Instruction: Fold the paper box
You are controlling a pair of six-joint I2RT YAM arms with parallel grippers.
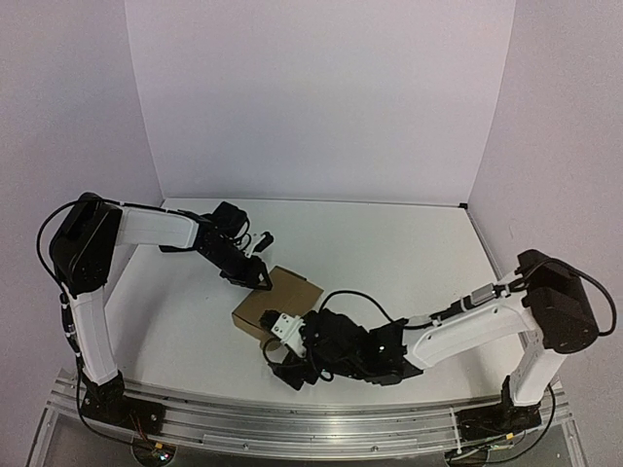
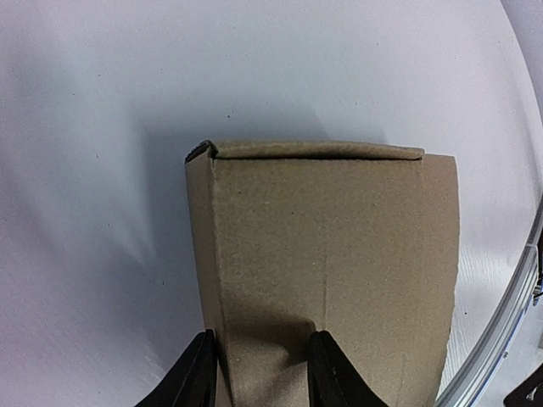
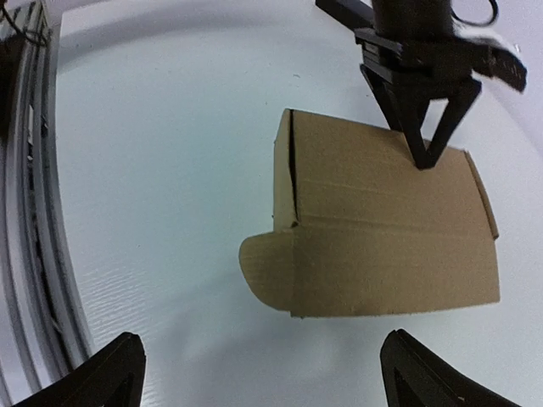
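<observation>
The paper box [image 1: 284,297] is a small brown cardboard box lying on the white table. In the left wrist view the paper box [image 2: 339,254] fills the frame with its far end flap tucked in. My left gripper [image 1: 260,279] is at the box's far left edge. Its jaws are narrow, one finger [image 2: 197,377] against the side wall and the other on the top panel, with dented cardboard pinched between. My right gripper [image 3: 267,377] is wide open and empty, just short of the box's near side. A rounded tuck flap [image 3: 265,271] sticks out of the box [image 3: 382,229] there, not tucked in.
The aluminium rail [image 1: 292,428] runs along the table's near edge and also shows in the right wrist view [image 3: 34,212]. White walls enclose the table on three sides. The right arm's forearm [image 1: 458,336] lies low across the near right of the table.
</observation>
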